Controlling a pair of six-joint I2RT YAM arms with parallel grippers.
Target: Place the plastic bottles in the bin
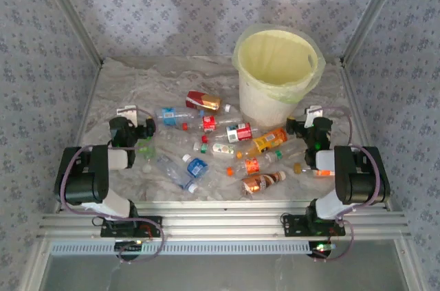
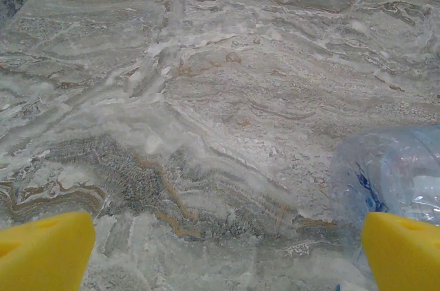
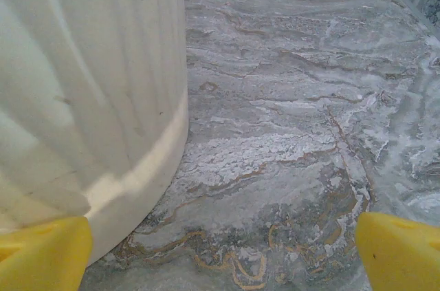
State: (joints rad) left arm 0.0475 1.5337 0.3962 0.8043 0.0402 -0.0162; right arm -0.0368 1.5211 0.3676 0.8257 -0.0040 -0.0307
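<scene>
Strewn across the middle of the worktop (image 1: 137,78): roughly 12 plastic bottles (image 1: 238,132), none seen inside the bin (image 1: 265,102). Upright at far right of that scatter: the bin, its ribbed wall close by in the right wrist view. Looks like the very start, nothing grasped yet. Left fingers (image 2: 45,253) wide apart, low over bare marble, 1 clear bottle (image 2: 392,174) just beside the finger at that view's right. Right fingers (image 3: 41,253) wide apart too, empty, near the bin's base. Next, probably: shift the left fingers to straddle that clear bottle, close, lift, carry over the rim.
</scene>
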